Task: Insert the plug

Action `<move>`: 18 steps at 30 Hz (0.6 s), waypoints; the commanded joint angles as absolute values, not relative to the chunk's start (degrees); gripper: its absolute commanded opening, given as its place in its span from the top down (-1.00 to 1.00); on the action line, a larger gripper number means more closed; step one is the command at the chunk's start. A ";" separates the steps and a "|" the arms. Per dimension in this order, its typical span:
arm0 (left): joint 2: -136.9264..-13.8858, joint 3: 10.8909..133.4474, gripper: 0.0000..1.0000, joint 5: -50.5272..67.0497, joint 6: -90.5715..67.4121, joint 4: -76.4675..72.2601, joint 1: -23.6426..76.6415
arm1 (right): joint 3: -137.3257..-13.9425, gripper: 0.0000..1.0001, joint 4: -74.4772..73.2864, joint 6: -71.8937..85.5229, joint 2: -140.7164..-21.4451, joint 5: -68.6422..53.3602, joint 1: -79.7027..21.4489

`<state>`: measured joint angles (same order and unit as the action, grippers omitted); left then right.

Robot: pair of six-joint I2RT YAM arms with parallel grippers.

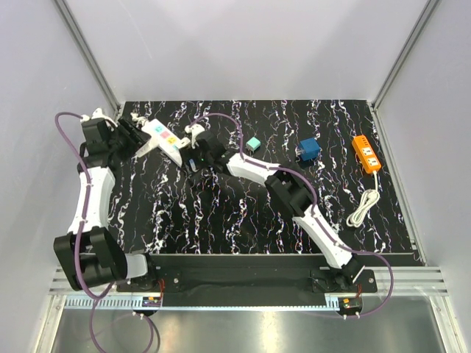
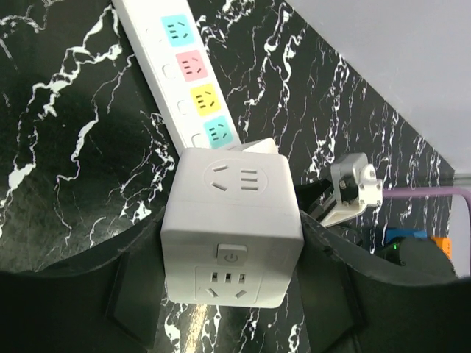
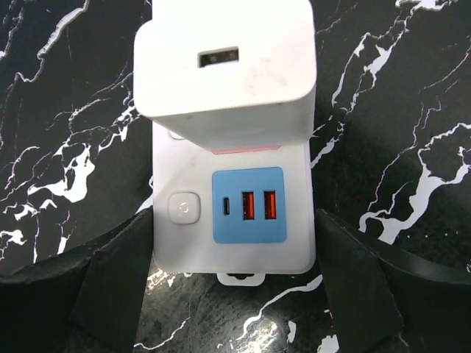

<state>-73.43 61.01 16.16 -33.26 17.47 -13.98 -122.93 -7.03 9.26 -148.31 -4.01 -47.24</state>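
Left jaws are clamped on a white cube adapter [image 2: 232, 220], which is held at one end of the white power strip [image 2: 184, 70], back-left on the desk [image 1: 221, 213]. The white charger plug [image 3: 224, 66] is seen seated on the strip, over a pink socket next to the blue USB panel [image 3: 248, 204]. Right jaws are spread wide, flanking the strip's USB end, with that end gripped. A teal cube [image 1: 254, 143], blue cube [image 1: 309, 150] and orange strip [image 1: 366, 153] are seen well apart to the right.

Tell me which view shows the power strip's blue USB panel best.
Right wrist: the blue USB panel faces the camera, three ports distinct. Left wrist: the cube adapter hides that end. Top: too small to tell.
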 commanded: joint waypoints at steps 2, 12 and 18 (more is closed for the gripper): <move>-76.63 71.18 1.00 21.80 -22.97 21.87 -13.19 | -104.03 0.37 9.13 5.99 -138.10 -5.18 -47.02; -79.80 80.42 1.00 10.20 -5.46 37.95 -1.33 | -70.77 0.67 22.76 -1.41 -116.56 -13.89 -46.93; -82.79 80.60 1.00 9.58 -1.94 42.88 5.36 | -61.44 0.66 27.33 1.84 -112.94 -11.95 -46.93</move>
